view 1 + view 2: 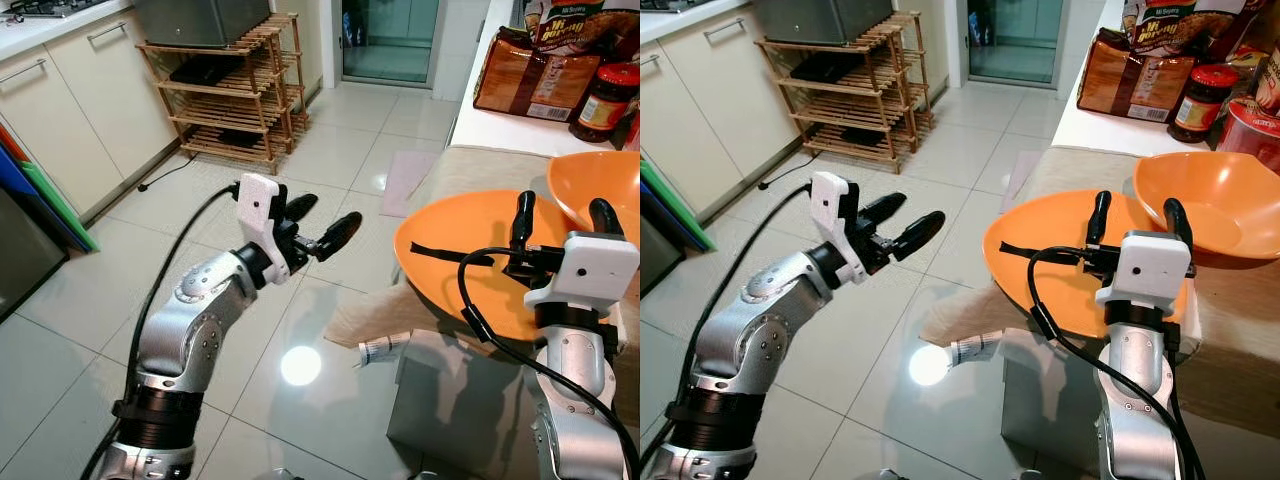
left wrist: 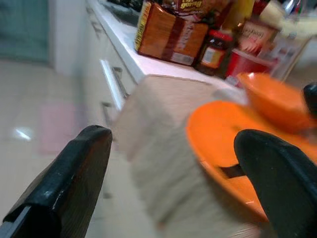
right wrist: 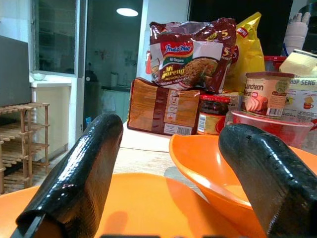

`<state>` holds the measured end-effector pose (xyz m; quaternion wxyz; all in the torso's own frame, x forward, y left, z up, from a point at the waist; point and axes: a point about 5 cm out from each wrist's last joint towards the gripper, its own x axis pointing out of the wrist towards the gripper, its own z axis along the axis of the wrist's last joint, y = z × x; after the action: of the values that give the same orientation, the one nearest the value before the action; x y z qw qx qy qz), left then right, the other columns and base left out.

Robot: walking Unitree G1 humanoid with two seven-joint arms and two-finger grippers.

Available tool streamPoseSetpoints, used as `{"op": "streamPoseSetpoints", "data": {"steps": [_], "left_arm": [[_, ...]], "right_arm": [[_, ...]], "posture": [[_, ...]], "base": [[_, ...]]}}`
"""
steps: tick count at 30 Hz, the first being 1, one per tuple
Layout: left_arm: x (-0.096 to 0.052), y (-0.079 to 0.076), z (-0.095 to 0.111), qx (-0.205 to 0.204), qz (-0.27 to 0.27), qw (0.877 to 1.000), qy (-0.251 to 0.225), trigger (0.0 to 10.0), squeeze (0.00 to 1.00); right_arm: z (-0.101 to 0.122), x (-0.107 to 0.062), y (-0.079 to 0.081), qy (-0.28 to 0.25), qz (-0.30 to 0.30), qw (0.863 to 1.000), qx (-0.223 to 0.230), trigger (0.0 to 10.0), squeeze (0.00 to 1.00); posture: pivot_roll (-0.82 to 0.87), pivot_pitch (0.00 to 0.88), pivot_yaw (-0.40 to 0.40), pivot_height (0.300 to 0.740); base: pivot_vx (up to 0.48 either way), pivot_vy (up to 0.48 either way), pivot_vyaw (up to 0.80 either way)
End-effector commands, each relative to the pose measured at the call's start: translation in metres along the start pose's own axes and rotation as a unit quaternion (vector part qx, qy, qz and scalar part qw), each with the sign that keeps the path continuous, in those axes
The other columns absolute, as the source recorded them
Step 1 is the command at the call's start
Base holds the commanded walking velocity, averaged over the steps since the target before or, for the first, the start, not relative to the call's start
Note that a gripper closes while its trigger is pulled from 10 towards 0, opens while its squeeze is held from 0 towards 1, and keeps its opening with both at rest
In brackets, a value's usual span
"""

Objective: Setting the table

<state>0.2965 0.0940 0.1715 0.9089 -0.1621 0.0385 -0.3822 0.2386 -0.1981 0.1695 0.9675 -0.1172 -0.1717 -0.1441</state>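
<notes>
Right tool [image 1: 563, 222] spread over orange plate [image 1: 455, 250] (beside orange bowl [image 1: 600, 190]), left tool [image 1: 320, 224] spread, empty.

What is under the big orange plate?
A beige cloth lies under the orange plate and hangs over the table's edge. The right claw hovers open above the plate, beside the orange bowl. The tabletop under the cloth is covered and cannot be seen.

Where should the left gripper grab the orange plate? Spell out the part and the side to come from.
Probably the plate's near left rim, which juts past the cloth-covered table edge over the floor. Come in from the robot's left, one finger above the rim and one below. The left gripper is open and faces that way; the right gripper hovers open over the plate, beside the bowl.
</notes>
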Motion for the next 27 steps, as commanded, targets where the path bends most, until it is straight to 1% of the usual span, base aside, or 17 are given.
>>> {"op": "streamPoseSetpoints", "data": {"steps": [1, 2, 4, 5, 8, 10, 12, 15, 19, 20, 22, 27], "left_arm": [[-0.001, -0.003, 0.004, -0.058, -0.006, 0.998, -0.001, 10.0, 0.0], [0.0, -0.004, 0.003, -0.075, -0.011, 0.997, 0.0, 10.0, 0.0], [0.002, -0.005, 0.003, -0.124, -0.026, 0.992, 0.004, 10.0, 0.0], [0.002, -0.005, 0.003, -0.124, -0.026, 0.992, 0.004, 10.0, 0.0], [0.006, -0.011, 0.002, -0.176, -0.052, 0.983, 0.021, 10.0, 0.0], [0.007, -0.015, 0.0, -0.194, -0.061, 0.979, 0.033, 10.0, 0.0], [0.007, -0.016, -0.001, -0.197, -0.062, 0.978, 0.038, 10.0, 0.0], [0.005, -0.017, -0.007, -0.204, -0.068, 0.974, 0.072, 10.0, 0.0], [-0.002, -0.01, -0.016, -0.208, -0.06, 0.97, 0.111, 10.0, 0.0], [-0.002, -0.01, -0.016, -0.208, -0.06, 0.97, 0.111, 10.0, 0.0], [-0.003, -0.012, -0.024, -0.213, -0.065, 0.965, 0.137, 10.0, 0.0], [-0.001, -0.014, -0.026, -0.217, -0.069, 0.963, 0.143, 10.0, 0.0]], "right_arm": [[0.003, 0.001, 0.001, -0.008, 0.001, 1.0, 0.003, 10.0, 0.0], [0.003, 0.0, 0.001, -0.008, 0.0, 1.0, 0.003, 10.0, 0.0], [0.004, 0.0, 0.0, -0.009, -0.001, 1.0, 0.001, 10.0, 0.0], [0.004, 0.0, 0.0, -0.009, -0.001, 1.0, 0.001, 10.0, 0.0], [0.006, 0.0, -0.002, -0.012, -0.002, 1.0, -0.002, 10.0, 0.0], [0.007, -0.001, -0.002, -0.013, -0.003, 1.0, -0.003, 10.0, 0.0], [0.008, -0.001, -0.003, -0.013, -0.003, 1.0, -0.004, 10.0, 0.0], [0.008, -0.003, -0.004, -0.011, -0.007, 1.0, -0.005, 10.0, 0.0], [0.007, -0.005, -0.004, -0.008, -0.009, 1.0, -0.005, 10.0, 0.0], [0.007, -0.005, -0.004, -0.008, -0.009, 1.0, -0.005, 10.0, 0.0], [0.007, -0.006, -0.003, -0.006, -0.01, 1.0, -0.003, 10.0, 0.0], [0.007, -0.006, -0.002, -0.006, -0.011, 1.0, -0.002, 10.0, 0.0]], "posture": [[-0.02, 0.0, 0.103, 0.74], [-0.02, 0.0, 0.103, 0.74], [-0.03, 0.0, 0.104, 0.74], [-0.03, 0.0, 0.104, 0.74], [-0.04, 0.0, 0.105, 0.74], [-0.05, 0.0, 0.11, 0.74], [-0.05, 0.0, 0.11, 0.74], [-0.05, 0.0, 0.118, 0.74], [-0.05, 0.0, 0.124, 0.74], [-0.05, 0.0, 0.124, 0.74], [-0.04, 0.0, 0.128, 0.74], [-0.04, 0.0, 0.129, 0.74]], "base": [[0.0, 0.0, 0.0], [0.0, 0.0, 0.0], [0.0, 0.0, 0.0], [0.0, 0.0, 0.0], [0.0, 0.0, 0.0], [0.0, 0.0, 0.0], [0.0, 0.0, 0.0], [0.0, 0.0, 0.0], [0.0, 0.0, 0.0], [0.0, 0.0, 0.0], [0.0, 0.0, 0.0], [0.0, 0.0, 0.0]]}}
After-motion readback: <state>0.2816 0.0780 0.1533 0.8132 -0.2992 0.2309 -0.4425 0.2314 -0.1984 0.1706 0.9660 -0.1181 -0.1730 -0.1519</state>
